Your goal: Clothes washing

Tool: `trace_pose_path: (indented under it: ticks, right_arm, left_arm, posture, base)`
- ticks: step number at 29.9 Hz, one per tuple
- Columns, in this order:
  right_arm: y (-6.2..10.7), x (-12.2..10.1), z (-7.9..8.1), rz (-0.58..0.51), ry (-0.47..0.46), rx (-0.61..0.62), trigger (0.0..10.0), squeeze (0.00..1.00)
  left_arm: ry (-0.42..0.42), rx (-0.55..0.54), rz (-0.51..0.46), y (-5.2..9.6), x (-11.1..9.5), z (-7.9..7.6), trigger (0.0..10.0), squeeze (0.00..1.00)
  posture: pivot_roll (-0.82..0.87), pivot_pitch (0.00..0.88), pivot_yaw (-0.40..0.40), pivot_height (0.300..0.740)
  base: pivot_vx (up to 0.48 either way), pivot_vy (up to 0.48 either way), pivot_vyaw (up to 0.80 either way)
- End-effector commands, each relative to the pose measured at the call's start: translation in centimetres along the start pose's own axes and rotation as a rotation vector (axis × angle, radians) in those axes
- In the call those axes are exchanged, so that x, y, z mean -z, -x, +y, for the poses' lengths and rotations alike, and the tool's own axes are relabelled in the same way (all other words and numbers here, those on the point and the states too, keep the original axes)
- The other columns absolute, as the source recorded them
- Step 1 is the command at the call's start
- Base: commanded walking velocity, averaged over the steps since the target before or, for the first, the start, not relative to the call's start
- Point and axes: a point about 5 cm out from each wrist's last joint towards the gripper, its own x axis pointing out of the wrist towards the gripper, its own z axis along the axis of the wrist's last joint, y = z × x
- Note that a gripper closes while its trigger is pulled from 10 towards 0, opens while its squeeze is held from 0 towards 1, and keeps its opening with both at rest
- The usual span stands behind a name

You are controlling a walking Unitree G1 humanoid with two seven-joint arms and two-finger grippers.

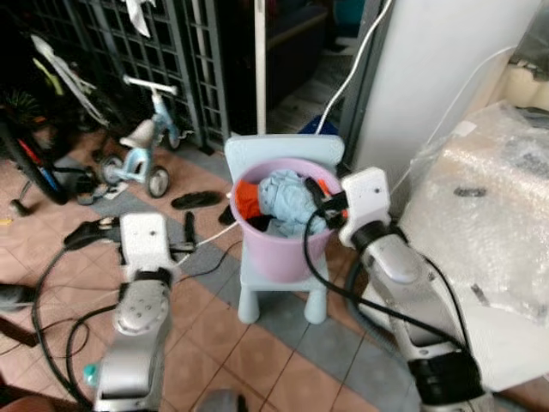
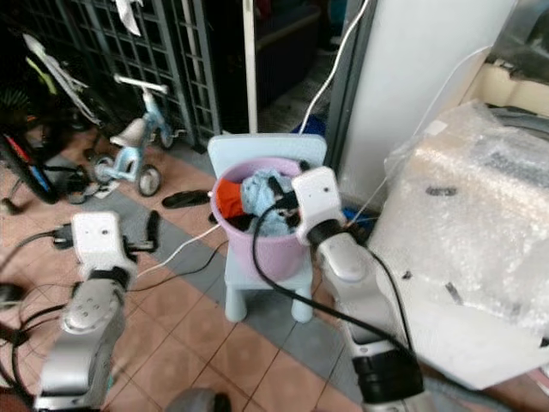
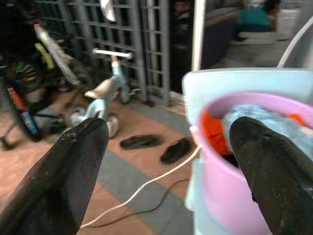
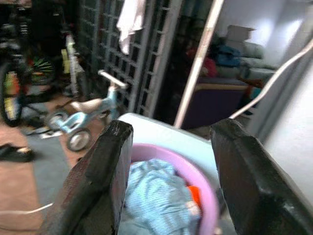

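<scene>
Laundry sits heaped in a pink bucket [image 1: 279,249] on a small pale-blue chair [image 1: 283,287]: a light-blue garment [image 1: 287,197] on top, an orange one [image 1: 249,199] beside it. Right gripper [image 4: 168,161] hovers at the bucket's rim, fingers spread, holding nothing. Left gripper [image 3: 166,161] is likewise open, off to the bucket's side over the floor. Risk: the chair looks light, so a push on the rim could tip the bucket; a white cable [image 1: 210,236] on the tiles invites snagging.

Smooth plastic bucket [image 1: 283,249] on a matt plastic chair [image 1: 283,287] — soft crumpled cloth [image 1: 287,199] inside — beside glossy bubble wrap [image 1: 489,206].
</scene>
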Motion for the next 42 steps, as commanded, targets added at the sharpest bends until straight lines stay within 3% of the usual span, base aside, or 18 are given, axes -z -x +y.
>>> trace_pose_path:
  ticks: [1,19,24,35,42]
  right_arm:
    - [-0.2,-0.1,0.2,-0.006,-0.009,-0.007,10.0,0.00]
    - [-0.3,0.6,1.7,0.032,0.034,-0.103,10.0,0.00]
    - [-0.1,0.5,1.9,0.016,0.025,-0.111,10.0,0.00]
    - [-0.4,0.8,1.5,0.040,0.025,-0.077,10.0,0.00]
    - [-0.4,0.8,1.3,0.043,0.021,-0.072,10.0,0.00]
  left_arm:
    - [-0.021,-0.018,-0.003,-0.1,-0.2,0.6,10.0,0.00]
    - [-0.031,-0.018,0.004,-0.1,0.0,0.6,10.0,0.00]
    - [-0.034,-0.023,0.012,0.0,0.1,0.6,10.0,0.00]
    - [-0.042,-0.013,-0.005,0.0,-0.1,0.5,10.0,0.00]
    - [-0.038,-0.010,-0.004,0.0,-0.1,0.3,10.0,0.00]
  posture:
    - [-0.03,0.000,0.009,0.740]
    - [-0.03,0.000,0.009,0.740]
    - [-0.03,0.000,0.008,0.740]
    - [-0.02,0.000,0.001,0.740]
    - [-0.03,0.000,-0.001,0.740]
  base:
    - [0.360,0.292,0.00]
    - [0.356,0.320,0.00]
    - [0.335,0.344,0.80]
    - [0.093,0.000,0.00]
    - [0.000,-0.414,0.00]
